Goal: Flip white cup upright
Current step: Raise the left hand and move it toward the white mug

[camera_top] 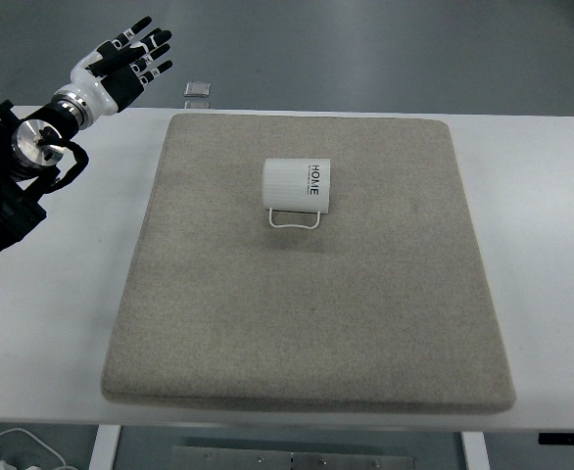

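Note:
A white cup (298,184) with black "HOME" lettering lies on its side on the grey-beige mat (307,323), upper middle, its thin handle pointing toward the near edge and touching the mat. My left hand (130,56) hovers at the far left corner of the table, past the mat's upper left corner, with fingers stretched out and holding nothing. It is well apart from the cup. The right arm does not show.
The mat rests on a white table (542,196). A small square metallic object (198,92) sits on the floor beyond the table's far edge. The left arm's black housing (3,186) occupies the left edge. White cables (13,452) lie at the bottom left.

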Tool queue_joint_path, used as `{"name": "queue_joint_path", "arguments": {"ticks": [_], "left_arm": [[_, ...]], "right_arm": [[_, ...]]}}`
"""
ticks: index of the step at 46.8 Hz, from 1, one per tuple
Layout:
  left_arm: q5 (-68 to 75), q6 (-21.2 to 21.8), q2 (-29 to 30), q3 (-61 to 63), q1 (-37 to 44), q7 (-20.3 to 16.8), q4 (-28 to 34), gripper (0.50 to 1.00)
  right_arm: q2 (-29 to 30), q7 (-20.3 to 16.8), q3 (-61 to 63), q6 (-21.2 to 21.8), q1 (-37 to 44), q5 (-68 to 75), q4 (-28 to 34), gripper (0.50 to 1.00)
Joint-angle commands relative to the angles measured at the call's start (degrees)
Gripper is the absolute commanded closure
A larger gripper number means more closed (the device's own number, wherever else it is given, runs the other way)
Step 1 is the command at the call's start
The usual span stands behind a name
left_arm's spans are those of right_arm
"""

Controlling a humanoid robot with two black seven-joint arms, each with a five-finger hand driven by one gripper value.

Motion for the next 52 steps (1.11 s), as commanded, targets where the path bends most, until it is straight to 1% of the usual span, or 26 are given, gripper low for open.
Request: {"name": "queue_joint_path", "arguments": {"ticks": [1, 5, 9, 12, 16, 20, 23, 29, 32, 40, 45, 52], "left_arm": [[3.4, -0.1, 0.0, -0.1, -0.5, -0.3, 0.0, 0.508], [6.9, -0.9, 0.0, -0.1, -1.3, -0.9, -0.3, 0.512], [11.0, -3.6, 0.0, -0.1, -1.7, -1.6, -1.1, 0.514], [13.7, -4.9, 0.1, -0.1, -1.9, -2.9, -1.3, 0.514], [15.9, -5.5, 0.1, -0.1, -2.2, -4.6, -1.4, 0.514], [17.5, -5.7, 0.2, 0.0, -2.6, -5.0, -1.6, 0.514], [19.4, -6.5, 0.7, 0.0, -2.9, -5.0, -3.3, 0.512], [25.3, -6.5, 4.0, -0.1, -3.1, -5.1, -9.1, 0.512], [27.2, -6.5, 4.6, -0.1, -3.2, -5.1, -11.0, 0.514], [29.7, -6.5, 4.7, -0.1, -3.5, -5.8, -11.9, 0.514], [34.1, -6.5, 5.1, -0.1, -3.5, -6.0, -12.7, 0.514], [39.7, -6.5, 5.5, -0.1, -3.3, -7.3, -14.5, 0.512]], "right_arm": [[0.0, 0.0, 0.0, 0.0, 0.0, 0.0, 0.0, 0.57], [0.0, 0.0, 0.0, 0.0, 0.0, 0.0, 0.0, 0.57], [0.0, 0.0, 0.0, 0.0, 0.0, 0.0, 0.0, 0.57], [0.0, 0.0, 0.0, 0.0, 0.0, 0.0, 0.0, 0.57], [0.0, 0.0, 0.0, 0.0, 0.0, 0.0, 0.0, 0.57], [0.0, 0.0, 0.0, 0.0, 0.0, 0.0, 0.0, 0.57], [0.0, 0.0, 0.0, 0.0, 0.0, 0.0, 0.0, 0.57], [0.0, 0.0, 0.0, 0.0, 0.0, 0.0, 0.0, 0.57], [0.0, 0.0, 0.0, 0.0, 0.0, 0.0, 0.0, 0.57], [0.0, 0.0, 0.0, 0.0, 0.0, 0.0, 0.0, 0.57], [0.0, 0.0, 0.0, 0.0, 0.0, 0.0, 0.0, 0.57], [0.0, 0.0, 0.0, 0.0, 0.0, 0.0, 0.0, 0.57]]}}
